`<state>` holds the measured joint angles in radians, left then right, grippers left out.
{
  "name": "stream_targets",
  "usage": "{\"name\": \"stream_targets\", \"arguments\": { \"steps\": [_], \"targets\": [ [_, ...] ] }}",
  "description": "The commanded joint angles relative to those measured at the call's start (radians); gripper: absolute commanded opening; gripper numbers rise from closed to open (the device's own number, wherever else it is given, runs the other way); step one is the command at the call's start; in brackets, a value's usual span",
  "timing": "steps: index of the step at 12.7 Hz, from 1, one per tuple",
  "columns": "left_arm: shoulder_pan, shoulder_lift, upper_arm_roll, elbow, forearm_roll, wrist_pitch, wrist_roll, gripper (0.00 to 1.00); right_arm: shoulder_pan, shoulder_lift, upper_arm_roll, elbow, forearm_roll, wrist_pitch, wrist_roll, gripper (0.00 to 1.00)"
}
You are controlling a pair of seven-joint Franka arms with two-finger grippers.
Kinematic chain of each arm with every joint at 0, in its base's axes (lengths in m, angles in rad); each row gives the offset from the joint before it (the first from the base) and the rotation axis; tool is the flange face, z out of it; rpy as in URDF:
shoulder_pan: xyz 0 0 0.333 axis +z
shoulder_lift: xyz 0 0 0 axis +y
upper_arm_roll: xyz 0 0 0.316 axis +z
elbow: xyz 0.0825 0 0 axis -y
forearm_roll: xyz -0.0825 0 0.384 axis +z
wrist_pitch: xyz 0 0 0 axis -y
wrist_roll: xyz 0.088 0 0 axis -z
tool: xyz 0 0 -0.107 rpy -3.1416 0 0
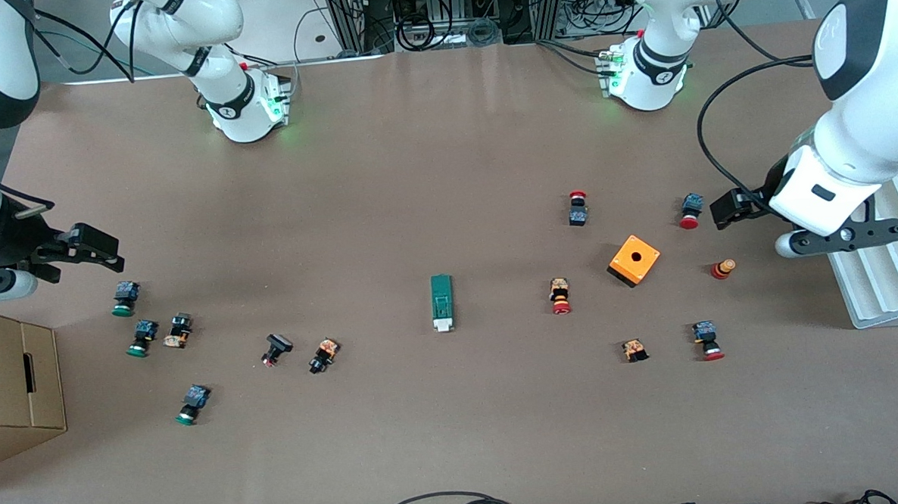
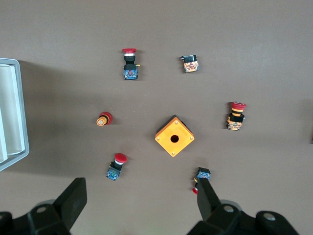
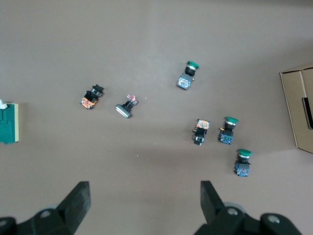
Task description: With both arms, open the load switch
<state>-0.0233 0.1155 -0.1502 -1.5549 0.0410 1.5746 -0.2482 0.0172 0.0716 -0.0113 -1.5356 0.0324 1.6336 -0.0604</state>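
Front view: we see a brown table [image 1: 385, 179] with cables along the robots' edge. The load switch [image 1: 441, 303] lies flat near the middle of the table, its white end toward the front camera, untouched. Toward the left arm's end sit an orange box [image 1: 634, 260] with a round hole, red-capped push buttons [image 1: 561, 295] scattered around it, and a white ribbed tray [image 1: 885, 263] at the table's edge. Toward the right arm's end we note green-capped push buttons [image 1: 125, 298] and a cardboard box [image 1: 11, 385]. The right gripper [image 1: 100, 248] hangs over the table just above the green-capped group; the left gripper [image 1: 731, 209] hangs over the table beside a red-capped button. Both are well apart from the load switch.

Left wrist view: the left gripper [image 2: 139, 198] shows its two black fingers [image 2: 73, 198] spread wide, nothing between them. Below it lie the orange box [image 2: 174, 136] and five red-capped buttons [image 2: 129, 63]; the tray [image 2: 12, 112] shows at the edge.

Right wrist view: the right gripper [image 3: 144, 203] has its fingers [image 3: 78, 200] fully apart and empty. We see the green-capped buttons [image 3: 187, 76] below, the cardboard box [image 3: 298, 107] at one edge, and one end of the load switch [image 3: 9, 122] at the other.
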Motion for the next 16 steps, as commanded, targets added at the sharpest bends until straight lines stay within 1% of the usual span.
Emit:
{"name": "stream_targets", "arguments": {
  "steps": [1,6,10,13,16],
  "targets": [
    [-0.003,-0.008,0.0,0.007,-0.009,-0.015,-0.013,1.0,-0.003,-0.006,0.001,0.006,-0.011,-0.014,-0.009,1.0],
    [-0.003,-0.008,-0.002,0.007,-0.009,-0.016,-0.013,1.0,-0.003,-0.006,-0.001,0.006,-0.016,-0.015,0.002,1.0],
    [-0.003,-0.01,0.0,0.007,-0.009,-0.016,-0.013,1.0,0.0,-0.007,-0.001,0.006,-0.002,-0.015,0.004,1.0],
    [-0.003,-0.01,0.0,0.007,-0.009,-0.016,-0.011,1.0,0.001,-0.045,0.005,0.006,-0.002,-0.017,0.005,1.0],
    [-0.003,-0.01,0.0,0.007,-0.009,-0.016,0.003,1.0,0.007,-0.052,0.007,0.006,-0.009,-0.017,-0.005,1.0]
  ]
}}
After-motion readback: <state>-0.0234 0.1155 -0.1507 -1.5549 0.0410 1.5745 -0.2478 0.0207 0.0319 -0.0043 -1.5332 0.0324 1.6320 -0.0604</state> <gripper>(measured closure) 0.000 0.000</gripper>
